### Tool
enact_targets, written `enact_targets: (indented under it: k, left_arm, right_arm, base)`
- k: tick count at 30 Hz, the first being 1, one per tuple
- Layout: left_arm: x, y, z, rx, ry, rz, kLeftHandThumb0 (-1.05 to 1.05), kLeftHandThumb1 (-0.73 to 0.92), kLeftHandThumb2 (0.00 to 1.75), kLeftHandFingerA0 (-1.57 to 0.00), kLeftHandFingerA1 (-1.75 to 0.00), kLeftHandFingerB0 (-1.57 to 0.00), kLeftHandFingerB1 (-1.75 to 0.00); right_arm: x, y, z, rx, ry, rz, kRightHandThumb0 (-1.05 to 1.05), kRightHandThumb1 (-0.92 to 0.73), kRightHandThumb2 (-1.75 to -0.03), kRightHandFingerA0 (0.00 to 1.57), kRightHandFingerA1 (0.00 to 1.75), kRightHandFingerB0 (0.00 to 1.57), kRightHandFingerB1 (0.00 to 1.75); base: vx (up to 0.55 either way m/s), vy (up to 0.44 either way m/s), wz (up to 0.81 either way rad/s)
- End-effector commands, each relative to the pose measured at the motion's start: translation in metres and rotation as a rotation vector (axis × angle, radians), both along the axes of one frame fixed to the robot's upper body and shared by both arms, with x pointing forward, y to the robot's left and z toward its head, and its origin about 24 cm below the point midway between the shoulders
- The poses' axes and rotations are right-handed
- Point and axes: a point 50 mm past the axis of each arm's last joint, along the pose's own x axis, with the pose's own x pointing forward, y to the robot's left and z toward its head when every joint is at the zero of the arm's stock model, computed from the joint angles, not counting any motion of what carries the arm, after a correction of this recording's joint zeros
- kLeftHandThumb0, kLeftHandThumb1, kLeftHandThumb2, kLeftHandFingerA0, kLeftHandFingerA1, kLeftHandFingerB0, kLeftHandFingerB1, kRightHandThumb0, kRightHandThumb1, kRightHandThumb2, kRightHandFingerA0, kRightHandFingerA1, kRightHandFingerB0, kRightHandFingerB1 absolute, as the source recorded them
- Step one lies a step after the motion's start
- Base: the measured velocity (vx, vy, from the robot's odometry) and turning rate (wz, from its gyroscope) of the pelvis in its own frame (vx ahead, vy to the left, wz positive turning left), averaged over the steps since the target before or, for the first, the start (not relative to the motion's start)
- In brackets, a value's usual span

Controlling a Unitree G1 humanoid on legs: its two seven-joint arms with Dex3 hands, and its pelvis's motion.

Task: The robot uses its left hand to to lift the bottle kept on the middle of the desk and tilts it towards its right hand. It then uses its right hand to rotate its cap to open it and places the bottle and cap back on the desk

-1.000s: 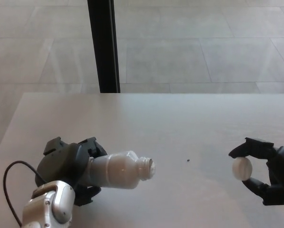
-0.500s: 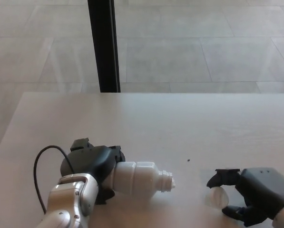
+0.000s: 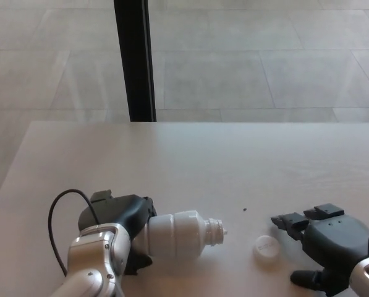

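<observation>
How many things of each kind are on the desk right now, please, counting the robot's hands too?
Bottle: 1
Cap: 1
Robot hands: 2, left hand and right hand
Total: 4

No readable text, plain white bottle (image 3: 178, 232), faintly marked cap (image 3: 266, 247), no labels

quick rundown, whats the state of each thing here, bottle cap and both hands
bottle: uncapped, tilted on its side, neck toward the robot's right, held in the left hand
cap: off the bottle, lying on the desk, free of both hands
left hand: shut on the bottle's base end
right hand: open, holding nothing, just right of the cap
</observation>
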Motion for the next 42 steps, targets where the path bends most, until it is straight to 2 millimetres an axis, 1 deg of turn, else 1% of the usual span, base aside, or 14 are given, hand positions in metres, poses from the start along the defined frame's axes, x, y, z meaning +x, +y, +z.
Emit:
enact_targets:
  k: [1, 3, 7, 12, 13, 15, 17, 23, 28, 33, 34, 38, 39, 42]
  left_arm:
    - [-0.009, 0.011, -0.013, 0.007, 0.15, 0.058, -0.52, 0.58, 0.56, -0.19, -0.54, -0.25, -0.38]
    - [-0.01, 0.011, -0.013, -0.002, 0.148, 0.058, -0.36, 0.39, 0.95, -0.06, -0.55, 0.0, -0.49]
    - [-0.01, 0.012, -0.011, 0.0, 0.134, 0.029, -0.74, 0.45, 0.69, 0.0, 0.0, 0.0, 0.0]
    - [-0.01, 0.012, -0.009, -0.065, 0.13, 0.013, -0.98, 0.54, 0.58, 0.0, 0.0, 0.0, 0.0]
    - [-0.009, 0.013, -0.008, -0.102, 0.126, 0.019, -1.01, 0.62, 0.98, 0.0, -0.21, 0.0, 0.0]
    - [-0.009, 0.013, -0.005, -0.14, 0.111, 0.013, -1.05, 0.65, 1.04, 0.0, -0.21, 0.0, 0.0]
    - [-0.009, 0.013, -0.003, -0.201, 0.084, 0.013, -1.05, 0.61, 0.61, 0.0, 0.0, 0.0, 0.0]
    - [-0.021, 0.028, 0.004, -0.656, -0.189, 0.025, -1.05, 0.83, 0.66, 0.0, 0.0, 0.0, 0.0]
    - [-0.039, 0.078, 0.026, -0.976, -0.201, 0.109, -1.04, 0.72, 0.98, 0.0, -0.15, 0.0, 0.0]
    - [-0.073, 0.159, 0.039, -1.318, -0.348, 0.359, -0.97, 0.87, 0.67, 0.0, 0.0, 0.0, 0.0]
    - [-0.082, 0.172, 0.042, -1.365, -0.398, 0.42, -1.05, 0.71, 1.11, 0.0, -0.3, 0.0, -0.19]
    - [-0.109, 0.22, 0.043, -1.509, -0.543, 0.516, -1.03, 0.78, 0.64, 0.0, 0.0, 0.0, 0.0]
    - [-0.117, 0.231, 0.045, -1.54, -0.604, 0.562, -1.05, 0.62, 1.09, 0.0, -0.4, 0.0, -0.34]
    - [-0.16, 0.28, 0.045, -1.719, -0.791, 0.579, -1.05, 0.61, 1.07, 0.0, -0.48, 0.0, -0.39]
  right_arm:
    - [-0.01, -0.009, -0.012, -0.057, 0.097, -0.045, -1.04, -0.61, -0.9, 0.0, 0.08, 0.0, 0.02]
    - [-0.01, -0.007, -0.01, -0.04, 0.093, -0.046, -1.05, -0.61, -0.91, 0.0, 0.09, 0.0, 0.03]
    - [-0.011, -0.006, -0.007, 0.002, 0.091, -0.055, -1.05, -0.61, -0.92, 0.0, 0.11, 0.0, 0.05]
    - [-0.013, -0.007, -0.002, 0.048, 0.091, -0.061, -1.05, -0.61, -0.94, 0.0, 0.15, 0.0, 0.08]
    - [-0.013, -0.007, -0.001, 0.055, 0.089, -0.061, -1.05, -0.61, -0.95, 0.0, 0.16, 0.0, 0.09]
    - [-0.012, -0.007, 0.002, 0.055, 0.068, -0.05, -0.95, -0.52, -0.82, 0.0, 0.0, 0.0, 0.03]
    - [-0.013, -0.008, 0.005, 0.056, 0.062, -0.047, -0.95, -0.7, -0.62, 0.0, 0.0, 0.0, 0.0]
    - [-0.012, -0.025, 0.023, 0.16, 0.025, -0.098, -1.02, -0.77, -0.63, 0.0, 0.0, 0.0, 0.0]
    - [-0.02, -0.057, 0.044, 0.341, -0.025, -0.19, -1.0, -0.63, -0.95, 0.0, 0.0, 0.0, 0.0]
    - [-0.034, -0.114, 0.079, 0.547, -0.089, -0.351, -1.0, -0.58, -0.92, 0.0, 0.0, 0.0, 0.07]
    - [-0.037, -0.125, 0.084, 0.585, -0.106, -0.387, -1.0, -0.59, -0.94, 0.0, 0.0, 0.0, 0.05]
    - [-0.053, -0.164, 0.102, 0.762, -0.158, -0.51, -1.05, -0.64, -1.05, 0.0, 0.12, 0.0, 0.0]
    - [-0.058, -0.174, 0.106, 0.775, -0.173, -0.535, -1.05, -0.66, -1.05, 0.0, 0.13, 0.0, 0.0]
    - [-0.083, -0.213, 0.12, 0.927, -0.237, -0.637, -0.99, -0.67, -1.03, 0.0, 0.15, 0.0, 0.04]
  base:
    - [0.0, 0.0, 0.0]
    - [0.0, 0.0, 0.0]
    - [0.0, 0.0, 0.0]
    - [0.0, 0.0, 0.0]
    - [0.0, 0.0, 0.0]
    - [0.0, 0.0, 0.0]
    - [0.0, 0.0, 0.0]
    - [0.0, 0.0, 0.0]
    - [0.0, 0.0, 0.0]
    - [0.0, 0.0, 0.0]
    - [0.0, 0.0, 0.0]
    - [0.0, 0.0, 0.0]
    - [0.0, 0.0, 0.0]
    - [0.0, 0.0, 0.0]
